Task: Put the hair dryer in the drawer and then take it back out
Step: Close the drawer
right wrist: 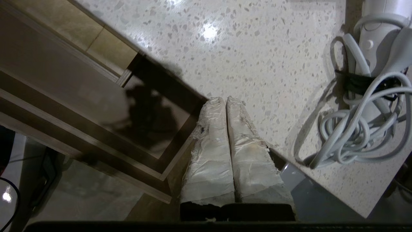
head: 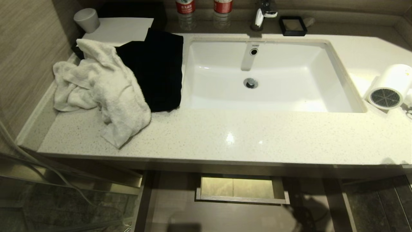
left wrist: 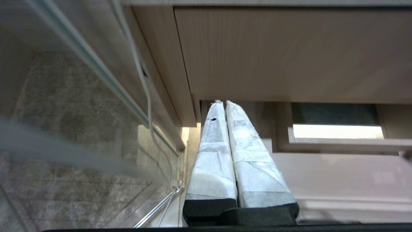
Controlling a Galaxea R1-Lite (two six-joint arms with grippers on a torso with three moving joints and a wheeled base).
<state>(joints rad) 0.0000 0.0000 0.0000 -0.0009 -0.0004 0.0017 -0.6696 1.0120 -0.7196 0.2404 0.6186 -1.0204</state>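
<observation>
A white speckled counter (head: 225,135) held a rectangular sink (head: 267,74). The hair dryer (head: 389,87) lay on the counter at the far right, beside the sink, its dark grille facing forward and its coiled cord (right wrist: 354,129) bundled next to the handle. Below the counter edge, the drawer (head: 173,203) stood pulled open, its light wood boxed cut-out (head: 241,190) showing. The right gripper (right wrist: 225,100) hovered over the counter's front edge, near the cord, its taped fingers pressed together and empty. The left gripper (left wrist: 222,103) hung low beside the cabinet (left wrist: 289,54), fingers likewise pressed together. A crumpled white towel (head: 99,87) and a black cloth (head: 157,67) lay left of the sink.
</observation>
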